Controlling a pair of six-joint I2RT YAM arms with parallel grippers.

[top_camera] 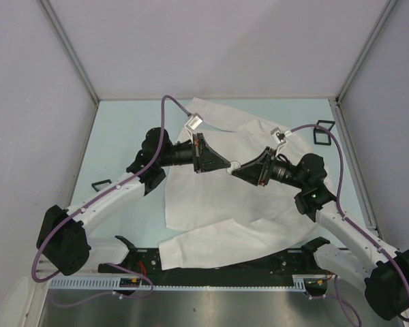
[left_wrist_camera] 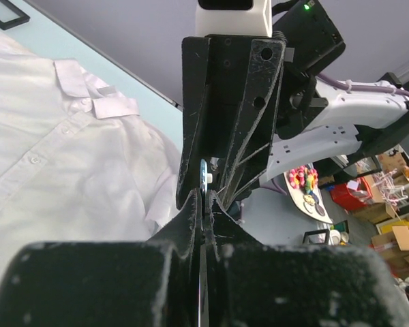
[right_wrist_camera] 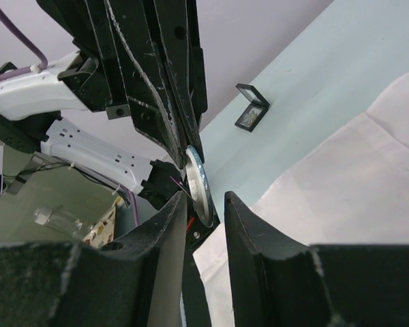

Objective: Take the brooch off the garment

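Right wrist view gives me the closest look. My right gripper [right_wrist_camera: 204, 199] has its jaws partly apart, one finger on each side of the brooch [right_wrist_camera: 198, 182], a thin silvery disc seen nearly edge-on. One finger sits just beside the disc's face and I see a gap on the other side, so I read this as straddling, not gripping.

Just beyond, the left gripper [right_wrist_camera: 189, 146] comes in from the opposite direction with its fingers pressed together. The disc's upper rim sits right at their tips, so I judge it is pinching the brooch by the edge. That makes sense to me: one arm steadies the piece in the air so the other can take hold. From the left wrist camera the disc lines up with the seam of the closed fingers, which supports that.

The pin does not pass through cloth. The garment [right_wrist_camera: 341, 191] lies well below the fingers, and the brooch is clear of it.

Farther off, the shirt lies spread on the pale table [right_wrist_camera: 307, 75], collar and buttons facing up, with the two arms meeting tip to tip above its middle. A small black box [right_wrist_camera: 252, 107] stands on the table past the cloth, well apart from the work.
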